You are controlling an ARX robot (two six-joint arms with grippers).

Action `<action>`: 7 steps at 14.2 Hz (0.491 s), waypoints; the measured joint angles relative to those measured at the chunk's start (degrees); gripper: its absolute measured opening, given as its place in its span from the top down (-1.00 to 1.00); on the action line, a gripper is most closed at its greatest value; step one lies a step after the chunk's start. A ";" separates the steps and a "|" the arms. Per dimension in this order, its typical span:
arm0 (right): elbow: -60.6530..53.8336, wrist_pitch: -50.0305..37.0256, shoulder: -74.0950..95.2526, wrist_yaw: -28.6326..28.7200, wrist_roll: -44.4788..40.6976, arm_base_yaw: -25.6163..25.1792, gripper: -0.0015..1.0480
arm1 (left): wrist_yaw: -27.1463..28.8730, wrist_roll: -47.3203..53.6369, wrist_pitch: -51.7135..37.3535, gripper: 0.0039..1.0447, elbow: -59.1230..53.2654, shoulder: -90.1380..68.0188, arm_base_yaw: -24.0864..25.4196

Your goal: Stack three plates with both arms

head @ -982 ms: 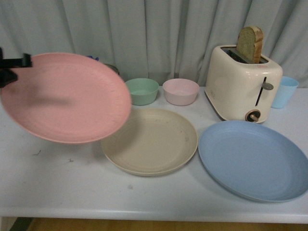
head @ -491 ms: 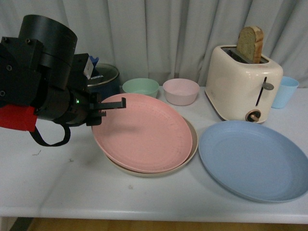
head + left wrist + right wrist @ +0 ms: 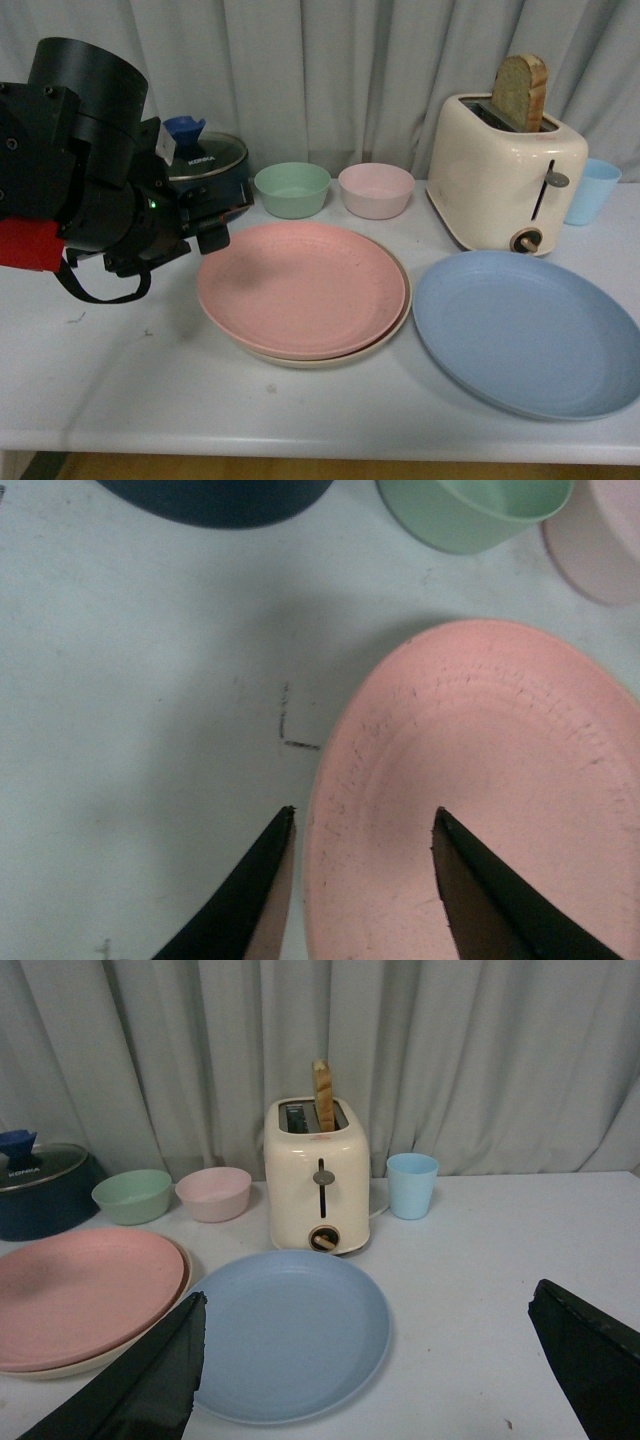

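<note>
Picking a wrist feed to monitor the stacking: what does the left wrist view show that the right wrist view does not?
Only the left wrist view: the left gripper, open, one finger either side of the pink plate rim, and a dark mark on the table. Only the right wrist view: the light blue plate lying alone, the beige plate under the pink one, the toaster with bread, the blue cup, the open right gripper. Both: pink plate, green bowl, pink bowl, dark pot.
</note>
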State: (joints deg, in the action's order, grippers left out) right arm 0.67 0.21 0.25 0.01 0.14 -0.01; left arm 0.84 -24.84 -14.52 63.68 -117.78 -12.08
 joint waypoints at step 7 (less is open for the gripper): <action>0.00 -0.02 0.00 0.02 -0.02 0.00 -0.87 | 10.08 5.75 -32.28 -0.54 -23.67 28.81 -0.59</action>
State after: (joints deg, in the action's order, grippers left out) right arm 0.67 0.19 0.25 0.03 0.12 -0.01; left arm 10.92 -19.09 -46.81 40.01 -88.97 -12.67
